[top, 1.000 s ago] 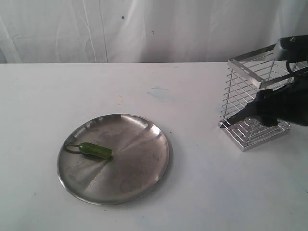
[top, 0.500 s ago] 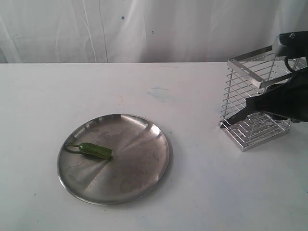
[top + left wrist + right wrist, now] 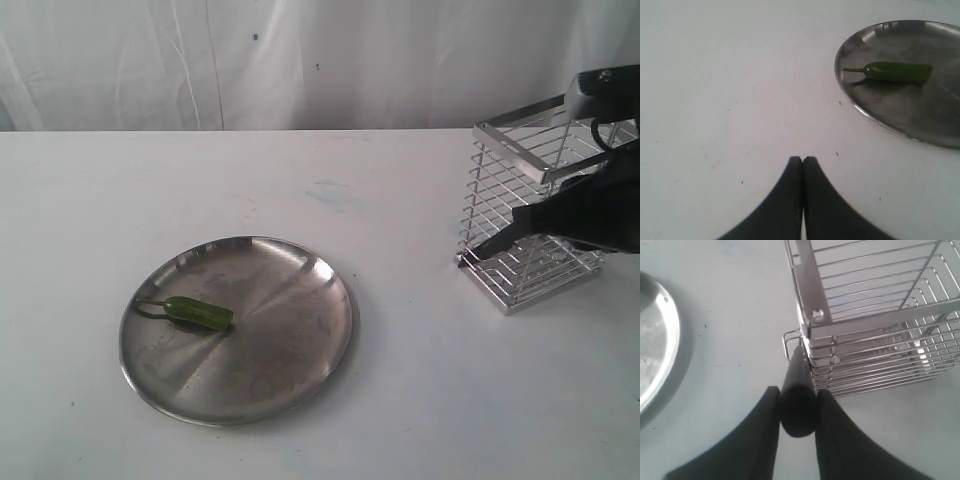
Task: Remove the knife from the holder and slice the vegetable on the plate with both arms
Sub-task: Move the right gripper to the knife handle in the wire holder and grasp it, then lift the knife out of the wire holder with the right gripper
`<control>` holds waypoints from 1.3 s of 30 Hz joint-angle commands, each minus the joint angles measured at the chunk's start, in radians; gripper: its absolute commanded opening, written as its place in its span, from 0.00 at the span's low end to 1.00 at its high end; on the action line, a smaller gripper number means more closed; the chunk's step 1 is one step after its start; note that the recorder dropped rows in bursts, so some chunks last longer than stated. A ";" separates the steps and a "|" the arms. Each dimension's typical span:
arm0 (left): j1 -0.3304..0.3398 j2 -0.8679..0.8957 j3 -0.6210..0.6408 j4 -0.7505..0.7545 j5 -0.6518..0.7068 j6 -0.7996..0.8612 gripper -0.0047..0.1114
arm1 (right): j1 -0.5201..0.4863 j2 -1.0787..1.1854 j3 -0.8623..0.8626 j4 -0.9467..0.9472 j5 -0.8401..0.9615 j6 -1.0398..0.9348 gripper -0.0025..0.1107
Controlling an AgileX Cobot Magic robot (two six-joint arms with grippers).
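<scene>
The jaws of the right gripper (image 3: pixel 798 392) are closed most of the way. They press on both sides of the black handle of the knife (image 3: pixel 797 420) and hold it near its round end. The other end of the knife runs to a bottom corner of the holder (image 3: pixel 875 321). The black blade shows, but it is not clear if it sits inside the wires or beside them.

This is where things could go wrong first. The grip is near the very end of the handle, so the knife could swing or slip out when it is lifted. If the blade is between the wires, a crooked pull could catch it. The holder looks light, so it could then get dragged along or tip over on the table (image 3: pixel 400 400).

Farther off, the jaws of the left gripper (image 3: pixel 803 161) are pressed tight together with nothing between them. They hang over bare table, near the plate (image 3: pixel 285 345) but off to one side of it.

On the plate lies the vegetable (image 3: pixel 198 313), a small shiny green pepper, close to the rim. It is long and smooth, and the plate is smooth too. If the knife pushes down while nothing holds the pepper, it could roll or slide away. The left jaws would need to open first to hold it steady.
</scene>
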 commanded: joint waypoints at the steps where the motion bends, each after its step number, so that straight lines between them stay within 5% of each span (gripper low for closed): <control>1: -0.006 -0.003 0.006 -0.003 0.001 0.001 0.04 | -0.001 -0.044 -0.004 -0.017 0.005 -0.013 0.05; 27: -0.006 -0.003 0.006 -0.003 0.001 0.001 0.04 | -0.001 -0.372 -0.054 -0.053 0.212 -0.004 0.05; 34: -0.006 -0.003 0.006 -0.003 0.001 0.001 0.04 | -0.001 -0.466 -0.084 0.063 0.342 -0.004 0.05; 39: -0.006 -0.003 0.006 -0.003 0.001 0.001 0.04 | -0.001 -0.551 -0.094 0.214 0.259 -0.057 0.05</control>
